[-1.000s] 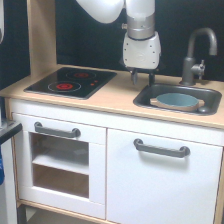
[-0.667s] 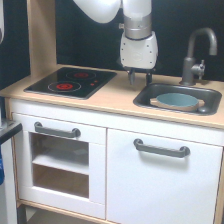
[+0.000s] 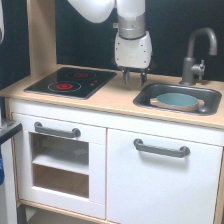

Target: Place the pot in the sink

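The blue-grey pot [image 3: 177, 101] with a tan rim band lies inside the dark grey sink [image 3: 146, 94] at the exterior view's right. My gripper [image 3: 135, 77] hangs above the wooden counter, to the left of the sink and apart from the pot. Its two dark fingers point down with a gap between them, and nothing is held.
A flat black hob [image 3: 72, 81] with red rings lies on the counter to the left. A dark grey tap [image 3: 196, 55] stands behind the sink. Below are a white oven door [image 3: 59, 162] and a cupboard door [image 3: 162, 177] with grey handles.
My gripper has moved a little to the left, away from the sink. The pot has stayed in the sink.
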